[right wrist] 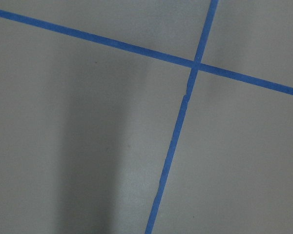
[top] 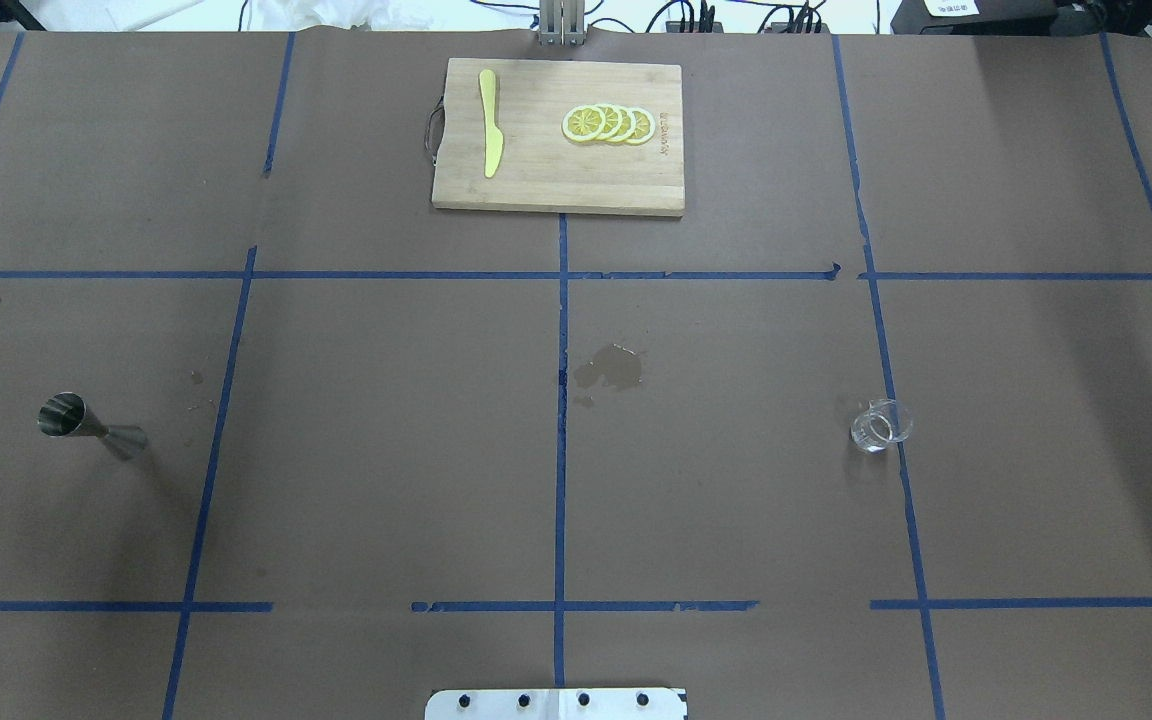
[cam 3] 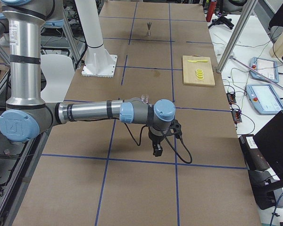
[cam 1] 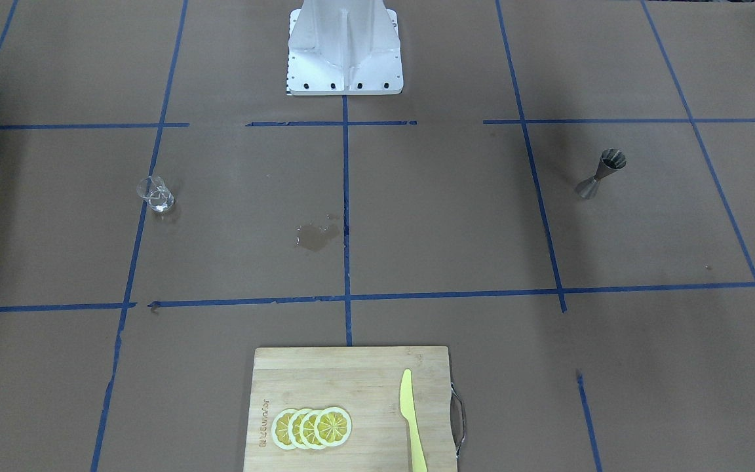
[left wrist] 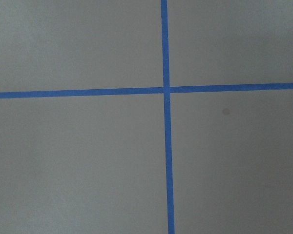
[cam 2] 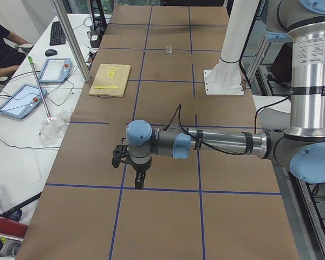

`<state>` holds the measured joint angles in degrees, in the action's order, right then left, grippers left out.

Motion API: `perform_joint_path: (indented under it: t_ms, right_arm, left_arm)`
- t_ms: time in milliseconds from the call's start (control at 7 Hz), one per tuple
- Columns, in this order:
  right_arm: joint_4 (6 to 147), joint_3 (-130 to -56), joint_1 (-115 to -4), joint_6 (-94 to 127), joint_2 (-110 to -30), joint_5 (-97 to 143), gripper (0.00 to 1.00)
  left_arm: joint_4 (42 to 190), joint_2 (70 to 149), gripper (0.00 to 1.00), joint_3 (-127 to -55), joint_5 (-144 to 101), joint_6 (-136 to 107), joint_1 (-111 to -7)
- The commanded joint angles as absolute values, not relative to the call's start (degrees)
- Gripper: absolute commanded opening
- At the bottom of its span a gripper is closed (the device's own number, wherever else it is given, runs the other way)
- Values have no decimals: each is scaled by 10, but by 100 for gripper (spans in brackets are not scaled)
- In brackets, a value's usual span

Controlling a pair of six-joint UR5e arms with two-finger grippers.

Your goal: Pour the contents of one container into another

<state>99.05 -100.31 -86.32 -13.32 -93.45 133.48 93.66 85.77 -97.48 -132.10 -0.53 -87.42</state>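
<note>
Surface: glass cup and jigger flank the spill, likely 1 each for my left hand and right hand; these are apart.

One cup, one jigger, one board, one knife, four lemon slices.

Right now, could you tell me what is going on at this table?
Nothing is being handled. The small clear glass cup stands on the robot's right side, the grey steel hourglass jigger far off on its left. The left tool and the right tool hang over bare brown paper, apart from both; open or shut, I cannot tell. A dark stain marks the middle.
</note>
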Motion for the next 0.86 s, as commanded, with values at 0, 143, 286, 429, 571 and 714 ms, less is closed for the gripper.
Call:
perform_joint_path:
  t_ms: [0,143,286,429,571,714]
  right_arm:
    - [991,-1003,-863,-133,-933,1335,100]
    - [991,-1003,-862,-133,-933,1336,100]
    - [991,-1003,-862,-133,-931,1348,100]
    - [991,-1002,-862,-134,-931,1354,100]
    - [991,-1003,-863,-134,-931,1359,100]
    - [991,-1002,-862,-134,-931,1359,100]
  left_arm:
    - [932,857,100,-971,-1321,19,-874]
    - [932,857,100,-969,-1321,18,-874]
    - [934,857,100,-962,-1323,18,-874]
    - [934,856,100,-961,-1325,19,-874]
    - [935,856,100,-960,-1326,19,-874]
    - [937,856,100,-960,-1326,19,-874]
